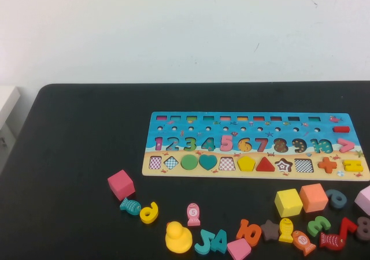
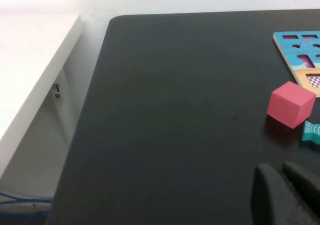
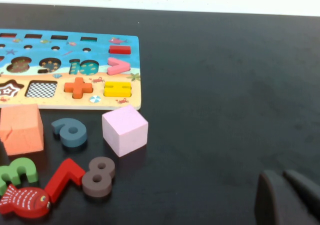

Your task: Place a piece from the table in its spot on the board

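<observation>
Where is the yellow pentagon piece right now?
In the high view the yellow pentagon piece already sits in the board's shape row, between a checkered empty slot and the red triangle.

Matt black table (image 1: pixel 75 144); printed wooden board (image 1: pixel 243 120).

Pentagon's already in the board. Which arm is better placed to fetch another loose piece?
Probably right. The yellow pentagon sits in the board. The right gripper, shut, hangs beside the board's right end, with loose numbers close by; the left gripper, shut, hangs beyond the left end, near a pink cube.
</observation>
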Motion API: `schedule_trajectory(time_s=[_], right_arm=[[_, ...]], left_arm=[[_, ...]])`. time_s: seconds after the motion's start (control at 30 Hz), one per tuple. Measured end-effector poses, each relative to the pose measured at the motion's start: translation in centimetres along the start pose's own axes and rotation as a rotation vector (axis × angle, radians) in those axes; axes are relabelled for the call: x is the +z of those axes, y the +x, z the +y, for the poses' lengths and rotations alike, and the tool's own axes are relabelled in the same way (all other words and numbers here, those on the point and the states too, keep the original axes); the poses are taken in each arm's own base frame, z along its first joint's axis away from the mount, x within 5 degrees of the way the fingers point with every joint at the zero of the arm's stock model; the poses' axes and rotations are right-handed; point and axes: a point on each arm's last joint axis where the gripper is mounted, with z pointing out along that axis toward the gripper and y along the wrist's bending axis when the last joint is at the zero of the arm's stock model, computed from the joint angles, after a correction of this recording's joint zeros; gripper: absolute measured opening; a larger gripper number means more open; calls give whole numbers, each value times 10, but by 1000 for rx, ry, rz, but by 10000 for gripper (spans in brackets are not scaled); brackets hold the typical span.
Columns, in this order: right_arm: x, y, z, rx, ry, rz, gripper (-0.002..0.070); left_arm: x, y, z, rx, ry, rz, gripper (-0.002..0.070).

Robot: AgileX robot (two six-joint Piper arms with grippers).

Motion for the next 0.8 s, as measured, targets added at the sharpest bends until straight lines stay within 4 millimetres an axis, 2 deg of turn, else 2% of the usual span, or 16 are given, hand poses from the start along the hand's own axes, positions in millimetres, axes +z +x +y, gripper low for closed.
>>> schedule_trajectory(time_s=[0.8], right_arm=[[0,0,0,0,0,0,19]], left_arm=[[0,0,0,10,0,0,-1]])
